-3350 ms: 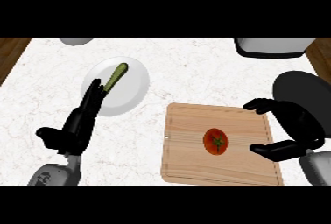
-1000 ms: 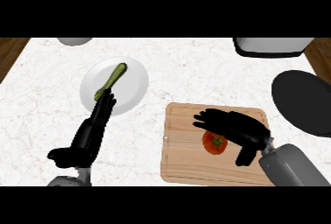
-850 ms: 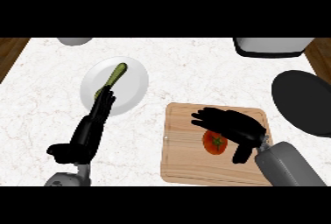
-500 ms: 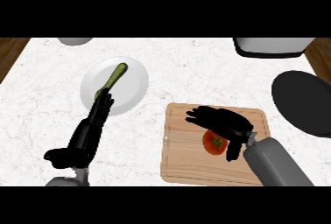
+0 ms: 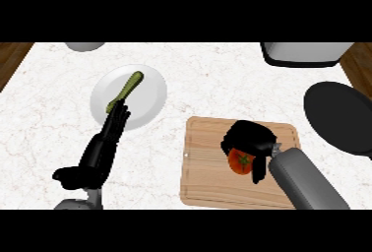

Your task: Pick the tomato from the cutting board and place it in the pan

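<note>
A red tomato (image 5: 240,162) with a green stem lies on the wooden cutting board (image 5: 205,183) at the lower middle. My right hand (image 5: 249,139) is over it, fingers curled round its top and left side, the thumb running down its right edge. Part of the tomato shows below the palm. The black pan (image 5: 340,117) sits at the right edge, to the right of the board. My left hand (image 5: 104,145) stays open at the lower left, fingers stretched up toward the white plate.
A white plate (image 5: 146,99) with a green vegetable (image 5: 126,90) lies at the upper left. A grey container (image 5: 305,52) stands at the back right, a small grey bowl (image 5: 85,46) at the back left. Wooden floor shows beyond both counter sides.
My right hand came in from the right over the board, lowered onto the tomato and curled its fingers round it. The left hand barely shifted.
</note>
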